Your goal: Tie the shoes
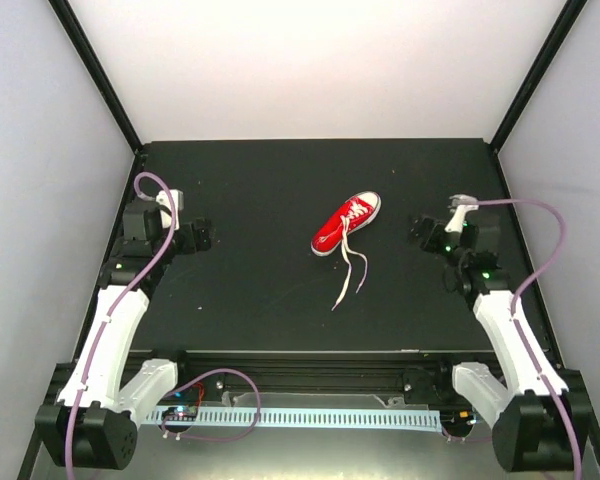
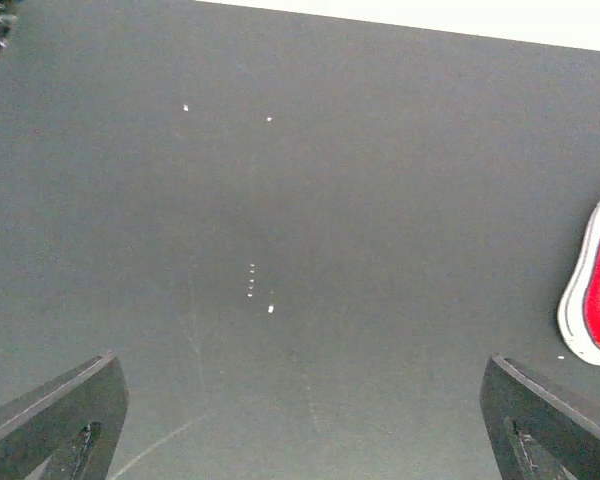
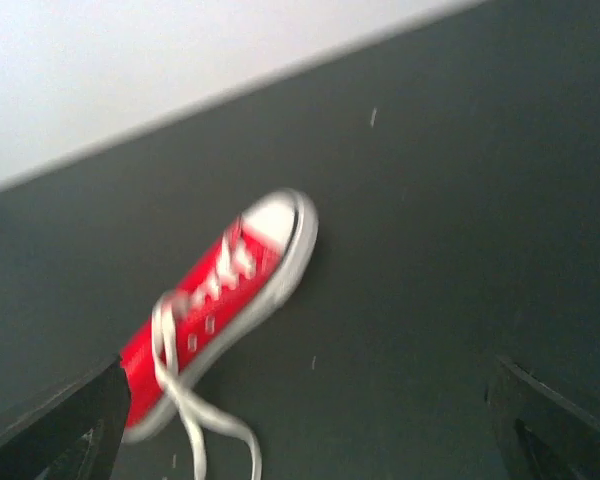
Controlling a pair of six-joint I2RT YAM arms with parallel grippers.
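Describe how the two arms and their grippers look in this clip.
Both the left arm and right arm have white shell links between black joints, with small green lights near the wrists. A lilac cable loops along each. The left gripper and right gripper are black, with blocky wedge-shaped fingers.

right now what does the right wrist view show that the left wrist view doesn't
Only the right wrist view: most of the small red canvas sneaker, with its white rubber toe cap and loose white laces trailing onto the table.
The left wrist view: of the sneaker it shows just a sliver of red canvas and white sole edge at the right border.
Both: the black table with a few tiny white specks on it, a pale wall beyond it, and an open gripper at the bottom corners, the right gripper in one and the left gripper in the other.
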